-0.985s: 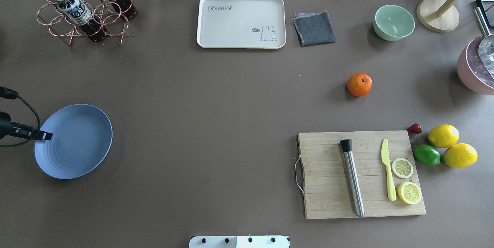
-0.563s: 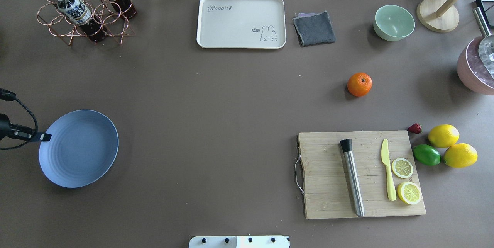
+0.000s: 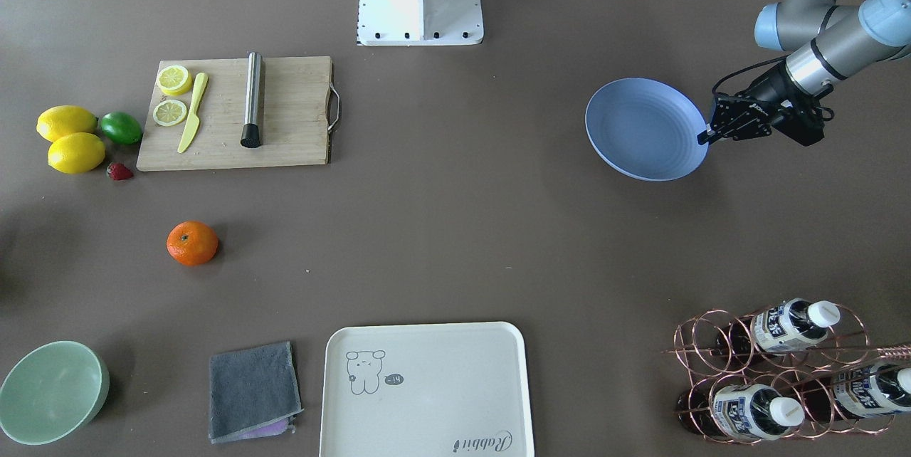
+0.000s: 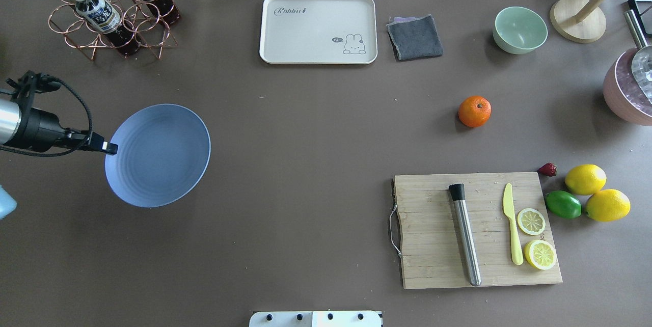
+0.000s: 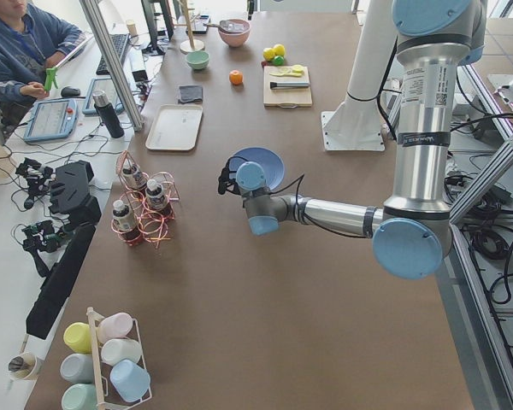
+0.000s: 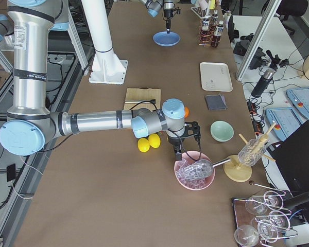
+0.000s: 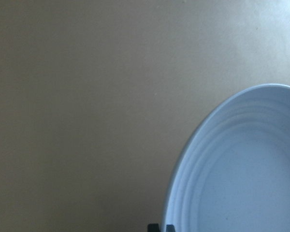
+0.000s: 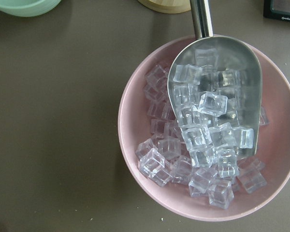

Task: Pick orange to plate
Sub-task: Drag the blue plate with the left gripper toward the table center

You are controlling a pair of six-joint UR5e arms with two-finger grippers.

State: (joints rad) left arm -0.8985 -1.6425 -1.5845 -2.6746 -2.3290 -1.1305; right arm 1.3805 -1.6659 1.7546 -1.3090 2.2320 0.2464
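Gripping the round, ridged, periwinkle-blue plate (image 4: 163, 159) by its nearest rim, my left gripper (image 4: 108, 148) is clenched on it, and the plate spreads out beyond the fingertips. Well past the plate's far edge, the small round bright orange (image 4: 474, 111) sits alone on the brown table (image 4: 305, 138). My right gripper (image 6: 178, 153) hangs over a pink bowl (image 8: 130, 111) of ice cubes (image 8: 203, 140); I can't tell whether it is released or clenched.

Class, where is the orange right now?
In the overhead view, the orange sits right of centre, between the green bowl and the cutting board.
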